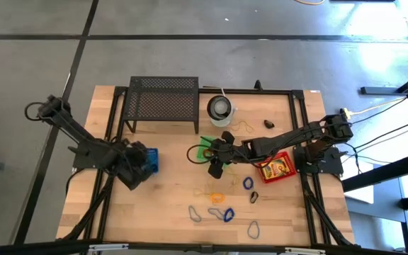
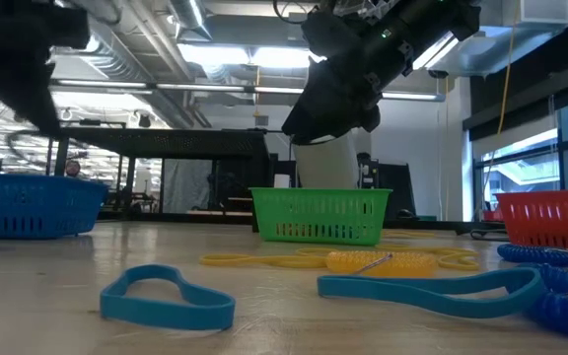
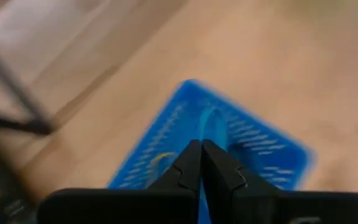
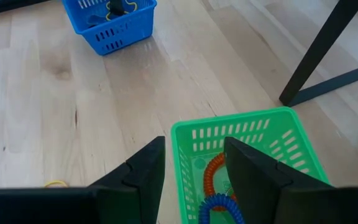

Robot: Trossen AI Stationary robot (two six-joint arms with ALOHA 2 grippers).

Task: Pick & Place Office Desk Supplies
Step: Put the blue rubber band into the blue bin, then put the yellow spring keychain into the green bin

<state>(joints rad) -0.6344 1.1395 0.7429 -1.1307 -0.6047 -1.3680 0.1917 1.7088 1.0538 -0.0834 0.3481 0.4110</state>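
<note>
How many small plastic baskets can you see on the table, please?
3: a blue basket under the left gripper, a green basket at the table's middle below the right gripper, and a red basket at the right side.

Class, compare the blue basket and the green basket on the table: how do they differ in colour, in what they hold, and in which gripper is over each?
The blue basket sits on the left arm's side, under the shut left gripper; the green basket sits mid-table under the open right gripper. The blue basket holds a dark item with some yellow; the green basket holds an orange coil and a blue coil. Both are small slotted plastic baskets.
</note>
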